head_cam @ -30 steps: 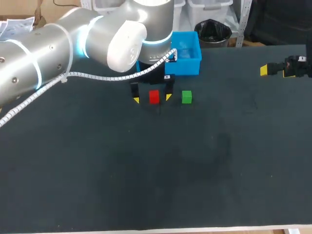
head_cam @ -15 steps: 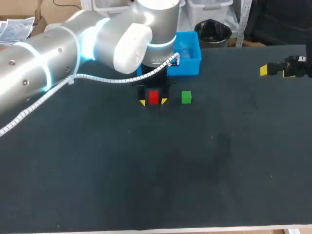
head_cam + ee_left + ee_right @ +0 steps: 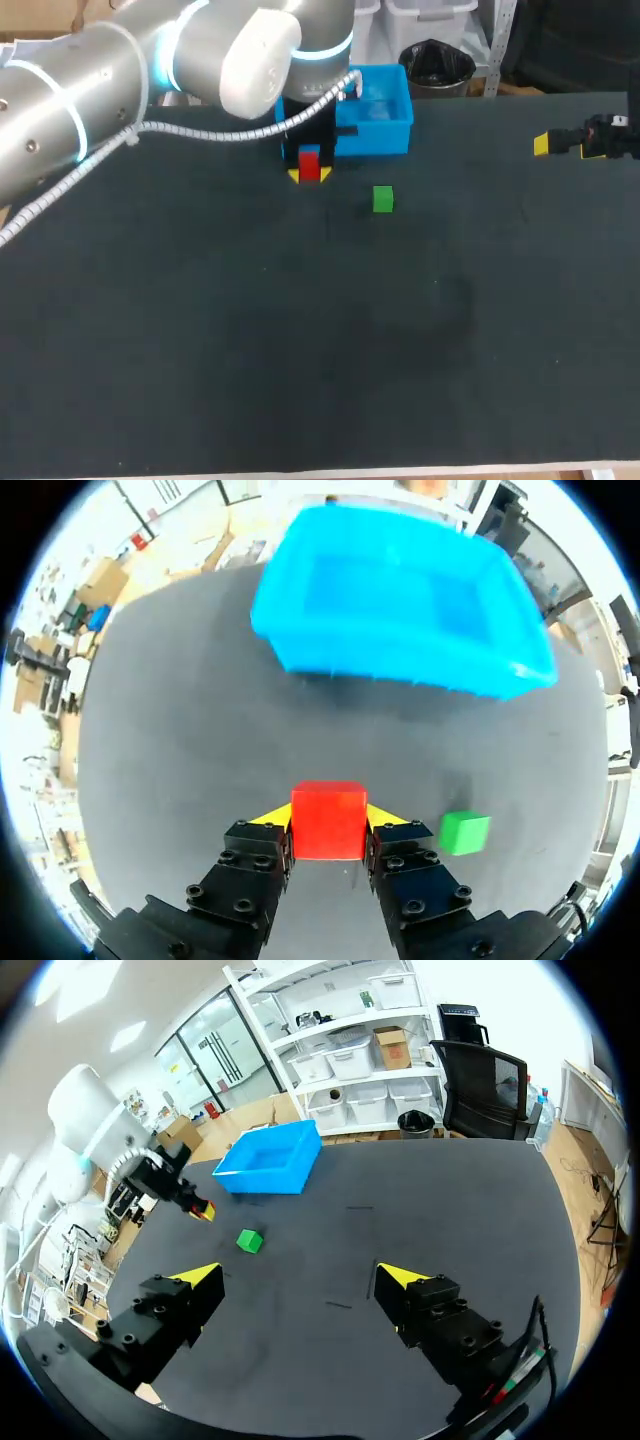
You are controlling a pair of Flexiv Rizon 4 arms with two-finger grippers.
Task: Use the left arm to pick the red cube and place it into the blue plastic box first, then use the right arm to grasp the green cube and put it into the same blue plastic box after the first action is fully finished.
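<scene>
Robotics lab / test cell, by the look of it. Evidence: wide dark matte bench (image 3: 300,350) w/ two robot arms over it. The silver-white left arm (image 3: 100,90) has glowing blue joint rings & a spiral-wrapped cable; the right end effector (image 3: 298,1278) has two yellow-tipped fingers. Props on the bench are trial-type, not household: small red cube (image 3: 309,163), green cube (image 3: 383,199), blue plastic box (image 3: 385,135).
</scene>
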